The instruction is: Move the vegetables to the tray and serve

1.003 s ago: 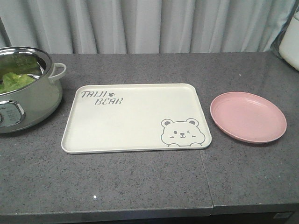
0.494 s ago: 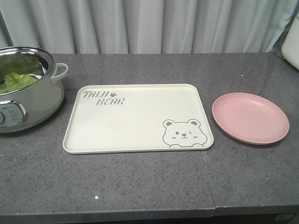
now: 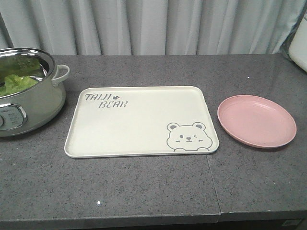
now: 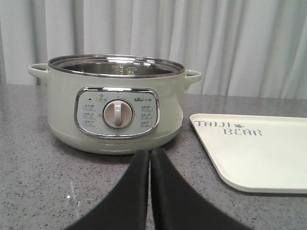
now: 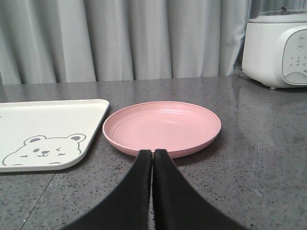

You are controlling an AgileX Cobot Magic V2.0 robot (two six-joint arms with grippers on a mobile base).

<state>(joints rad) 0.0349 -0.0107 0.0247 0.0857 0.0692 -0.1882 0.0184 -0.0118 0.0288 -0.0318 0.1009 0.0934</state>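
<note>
Your left gripper [image 4: 149, 152] and right gripper [image 5: 152, 153] sat pinched closed, empty, while the vegetables [image 3: 17, 82] lay in the pot [image 3: 36, 103].

The left pincer [image 4: 149, 152] has two matte black fingers [image 4: 129, 191], smooth and plain, narrow at their rounded tips and flaring wide toward the camera, with only a thin seam between them. The right pincer [image 5: 152, 153] looks the same: black, smooth fingers [image 5: 175, 196] with curved outer edges
</note>
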